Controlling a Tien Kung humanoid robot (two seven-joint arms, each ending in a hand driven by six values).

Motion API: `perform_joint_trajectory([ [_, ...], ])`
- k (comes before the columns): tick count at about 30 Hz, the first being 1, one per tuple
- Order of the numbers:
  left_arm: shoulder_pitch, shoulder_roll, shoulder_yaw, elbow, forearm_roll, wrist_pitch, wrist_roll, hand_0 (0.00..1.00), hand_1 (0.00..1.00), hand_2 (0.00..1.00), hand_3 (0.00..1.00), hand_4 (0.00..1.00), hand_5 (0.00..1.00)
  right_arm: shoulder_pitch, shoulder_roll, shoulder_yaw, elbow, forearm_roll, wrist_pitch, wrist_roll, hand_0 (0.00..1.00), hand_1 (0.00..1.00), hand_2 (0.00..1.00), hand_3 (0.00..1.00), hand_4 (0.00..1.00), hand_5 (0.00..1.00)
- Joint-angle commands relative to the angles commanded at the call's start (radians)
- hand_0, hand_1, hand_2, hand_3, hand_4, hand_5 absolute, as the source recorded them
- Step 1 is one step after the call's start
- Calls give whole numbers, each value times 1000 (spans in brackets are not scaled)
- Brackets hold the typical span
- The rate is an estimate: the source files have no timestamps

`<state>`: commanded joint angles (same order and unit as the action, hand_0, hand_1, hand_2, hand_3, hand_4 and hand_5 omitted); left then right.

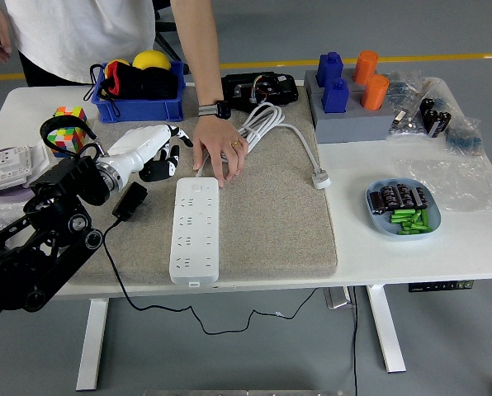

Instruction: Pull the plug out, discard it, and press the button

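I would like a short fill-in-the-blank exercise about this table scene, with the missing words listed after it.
1. The power strip lies on a grey ____.
2. The person's hand rests at the strip's ____ end.
3. The left hand is ____ of the strip.
4. The black plug is ____ of the strip.

Missing words: mat; far; left; out

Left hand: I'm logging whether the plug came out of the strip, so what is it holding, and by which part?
The left hand holds nothing; the black plug lies on the mat, clear of the white power strip.
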<state>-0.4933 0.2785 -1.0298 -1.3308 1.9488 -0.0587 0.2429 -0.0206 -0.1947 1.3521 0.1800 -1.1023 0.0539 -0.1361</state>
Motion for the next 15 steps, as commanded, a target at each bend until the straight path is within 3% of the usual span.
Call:
perform_joint_trajectory([
  [2,44,0,-67,-29,-20,34,-30,151,163,263,698,487,2,-1,0,0,0,-1,0,0,703,676,659,618,716,491],
  [3,63,-2,-97,-36,-23,49,-44,383,508,534,757,680,2,-1,-1,0,0,-1,0,0,703,676,660,617,716,491],
  [8,149,-25,-235,-25,-22,110,-91,383,508,534,757,680,2,-1,-1,-2,0,-1,0,1,703,676,660,617,716,491],
  [9,160,-26,-251,-21,-20,116,-94,822,826,794,835,759,64,0,-1,-3,0,-1,0,2,704,676,660,618,716,491],
  [14,233,-33,-345,-13,-34,136,-110,822,826,794,835,759,64,2,-1,0,0,-1,-1,2,704,676,660,618,716,491],
  [15,249,-35,-364,-14,-37,138,-111,853,855,819,842,769,151,2,-1,0,0,-1,-1,1,703,676,660,617,716,491],
])
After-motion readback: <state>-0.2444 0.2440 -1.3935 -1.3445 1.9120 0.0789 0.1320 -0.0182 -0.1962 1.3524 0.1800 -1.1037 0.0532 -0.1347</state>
